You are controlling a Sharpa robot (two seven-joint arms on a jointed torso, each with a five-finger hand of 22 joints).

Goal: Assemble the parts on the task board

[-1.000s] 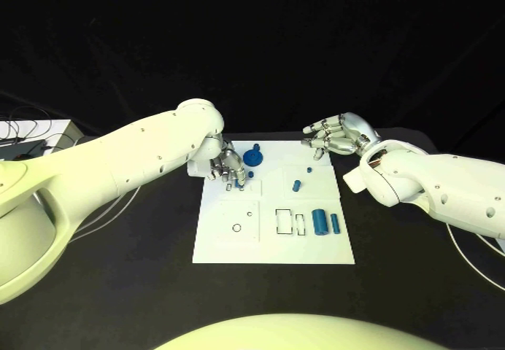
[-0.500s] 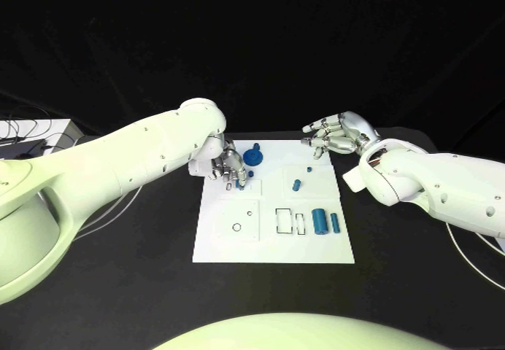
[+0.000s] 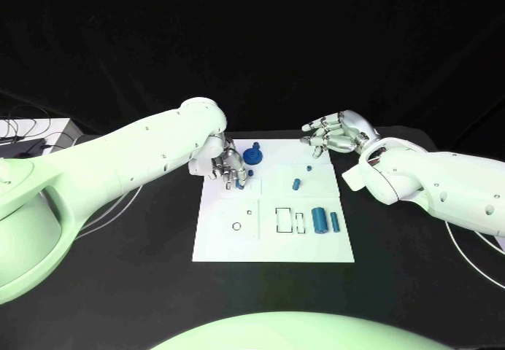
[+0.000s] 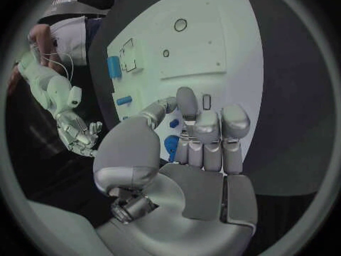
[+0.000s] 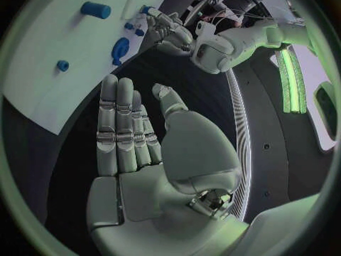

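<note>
The white task board [image 3: 274, 233] lies in the middle of the table. My left hand [image 3: 228, 166] reaches down over its far left corner, and thumb and a finger seem to pinch a small blue part [image 4: 174, 123] just above the board. A blue knob-shaped part [image 3: 252, 155] stands right beside that hand. Two small blue parts [image 3: 298, 183] lie mid-board, and two blue cylinders [image 3: 319, 219] lie near the right edge. My right hand [image 3: 335, 135] hovers off the board's far right corner, palm [image 5: 170, 153] empty and fingers extended.
Black outlines of slots [image 3: 285, 221] and small holes [image 3: 237, 227] mark the board's near half. Cables and a pale box [image 3: 31, 135] sit at the far left of the table. Bare black tabletop [image 3: 126, 277] surrounds the board.
My left hand has stayed still over the board's far left corner. My right hand has barely moved.
</note>
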